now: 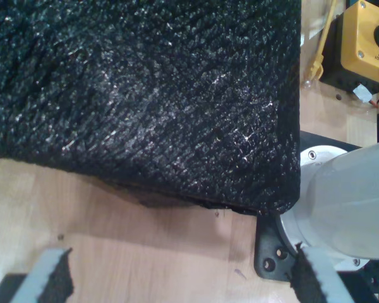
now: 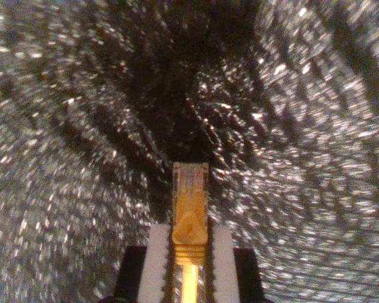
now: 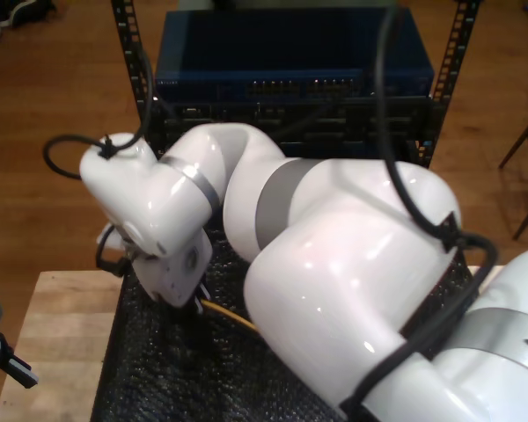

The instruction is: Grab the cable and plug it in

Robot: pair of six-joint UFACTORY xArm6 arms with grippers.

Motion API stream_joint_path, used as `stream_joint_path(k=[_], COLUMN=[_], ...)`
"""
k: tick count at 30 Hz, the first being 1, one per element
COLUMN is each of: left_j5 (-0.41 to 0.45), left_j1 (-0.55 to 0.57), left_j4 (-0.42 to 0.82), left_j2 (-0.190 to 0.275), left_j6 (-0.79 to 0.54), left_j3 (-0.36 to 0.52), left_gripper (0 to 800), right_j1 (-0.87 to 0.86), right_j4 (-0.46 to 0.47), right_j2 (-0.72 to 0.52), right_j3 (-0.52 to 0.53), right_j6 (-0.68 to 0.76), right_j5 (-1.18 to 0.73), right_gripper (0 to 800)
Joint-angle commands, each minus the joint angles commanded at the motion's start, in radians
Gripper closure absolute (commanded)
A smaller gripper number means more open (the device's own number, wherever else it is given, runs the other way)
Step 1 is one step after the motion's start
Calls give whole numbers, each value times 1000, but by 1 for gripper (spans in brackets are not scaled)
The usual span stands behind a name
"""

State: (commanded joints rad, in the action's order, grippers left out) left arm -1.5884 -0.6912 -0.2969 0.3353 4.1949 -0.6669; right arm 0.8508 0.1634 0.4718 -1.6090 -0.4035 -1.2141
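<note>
The biggest thing here is the black mesh mat [image 3: 158, 369] over the wooden table [image 3: 57, 325]; it covers the work area, and in the exterior view one of my white arms bends down onto it. Behind the table stands a rack with a blue network switch [image 3: 290, 61], its row of ports facing me, which I judge to be where the plug belongs.

My second gripper [image 2: 189, 249] is clamped on the cable [image 2: 189, 284] just behind its tip, white pads pressed against both sides. The clear plug [image 2: 189, 196] sticks straight out ahead of the jaws, with the mat close beneath. I take it the grip sits this close to the end so the plug stays stiff and aimed when pushed into a port. In the exterior view a short stretch of orange-yellow cable trails away across the mat from under that arm's wrist.

My first gripper [image 1: 180, 274] hangs over bare wood at the mat's edge, jaws wide and empty. Beyond the mat's corner sits a yellow emergency-stop box [image 1: 366, 41].
</note>
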Motion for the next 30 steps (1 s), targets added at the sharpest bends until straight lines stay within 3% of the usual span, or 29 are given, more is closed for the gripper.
stream_joint_path(k=[7, 14, 18, 30], left_j5=[-38, -135, -172, -147], left_j1=[0, 2, 18, 351], left_j4=[-35, -147, -250, -508], left_j2=[2, 8, 8, 0], left_j6=[-3, -23, -23, 104], left_j3=[-6, -25, -31, -109], left_gripper=[0, 0, 0, 0], right_j1=[-23, -153, -230, -364], right_j4=[-23, -252, -319, -322], right_j2=[-114, -233, -324, -600], right_j3=[20, 97, 172, 379], right_j6=[-192, -417, -496, -609], right_j5=[-8, -20, -20, -81], right_gripper=[797, 797, 797, 797])
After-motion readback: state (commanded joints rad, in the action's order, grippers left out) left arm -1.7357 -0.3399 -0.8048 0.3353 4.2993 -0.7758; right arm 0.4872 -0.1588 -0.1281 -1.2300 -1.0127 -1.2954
